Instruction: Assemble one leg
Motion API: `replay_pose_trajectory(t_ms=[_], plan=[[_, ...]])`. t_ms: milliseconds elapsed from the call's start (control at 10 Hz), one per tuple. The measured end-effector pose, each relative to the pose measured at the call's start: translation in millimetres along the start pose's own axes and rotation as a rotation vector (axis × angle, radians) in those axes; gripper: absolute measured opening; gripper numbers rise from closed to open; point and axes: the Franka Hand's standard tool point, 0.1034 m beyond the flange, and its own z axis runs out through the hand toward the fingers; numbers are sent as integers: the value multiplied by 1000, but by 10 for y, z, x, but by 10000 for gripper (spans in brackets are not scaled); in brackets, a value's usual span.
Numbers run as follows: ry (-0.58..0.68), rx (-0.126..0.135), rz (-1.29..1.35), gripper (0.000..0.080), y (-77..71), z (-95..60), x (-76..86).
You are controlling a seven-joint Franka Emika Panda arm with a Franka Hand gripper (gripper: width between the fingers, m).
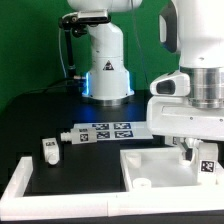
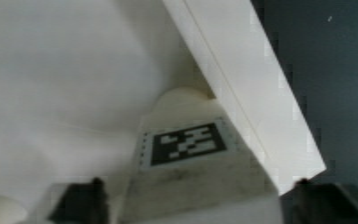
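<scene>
My gripper [image 1: 203, 152] hangs over the exterior view's right end of the large white panel [image 1: 160, 160]. It is closing on a leg [image 1: 207, 164], a stubby white peg with a black-and-white tag. In the wrist view the leg [image 2: 188, 150] sits between my two dark fingers [image 2: 78, 203], tag toward the camera. Its far end reaches the panel's raised rim [image 2: 247, 90] along a straight side. The gripper [image 2: 202, 205] is closing on the near part of the leg. Whether the leg's tip sits in a hole is hidden.
The marker board [image 1: 105, 130] lies behind the panel. A loose leg [image 1: 50, 150] lies at the exterior view's left. A white border rail [image 1: 20, 185] runs along the front left. The robot base [image 1: 105, 70] stands at the back. A round bump [image 1: 143, 183] sits in the panel.
</scene>
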Motion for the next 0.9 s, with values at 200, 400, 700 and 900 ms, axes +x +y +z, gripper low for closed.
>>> replay_pose_trajectory(t_ms=[200,400,700,900], plan=[[0,0,153,335,2,0,1],[1,0,243,284,5,-1,4],[-22,17,725,284,23,-2,13],[-43,15,1017,284,-4,-1,-2]])
